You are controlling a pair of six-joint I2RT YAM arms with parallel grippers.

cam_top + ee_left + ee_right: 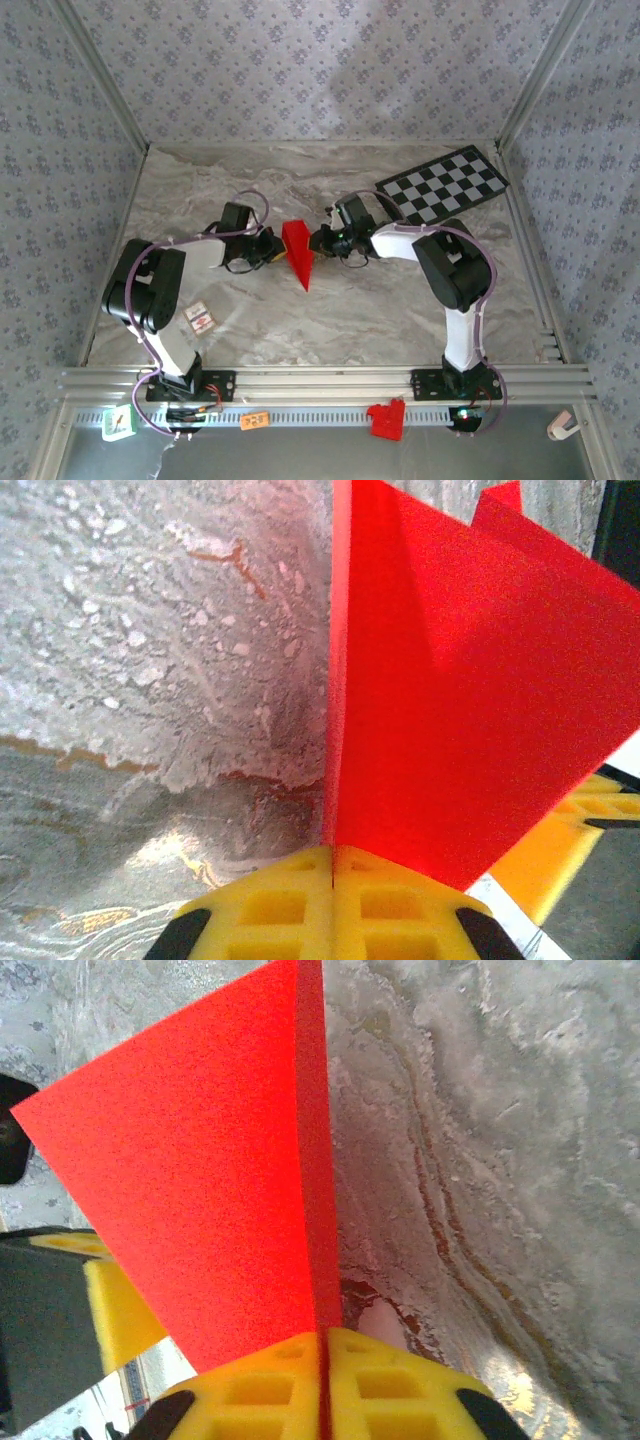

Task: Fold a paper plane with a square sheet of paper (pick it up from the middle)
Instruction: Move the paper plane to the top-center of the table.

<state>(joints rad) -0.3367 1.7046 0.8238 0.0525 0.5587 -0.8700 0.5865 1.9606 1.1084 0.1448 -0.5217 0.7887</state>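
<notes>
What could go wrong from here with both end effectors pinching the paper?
The left end effector and right end effector both clamp the thin red paper from opposite sides; pulling apart could tear it.
Each holds just an edge, so it may slip.
The flaps splay apart; creases may loosen.

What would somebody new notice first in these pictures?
The folded red paper, pointed like a dart, over the middle of the marbled table, pinched from either side by the left gripper and the right gripper. Next, the checkered board in the far right corner.
</notes>
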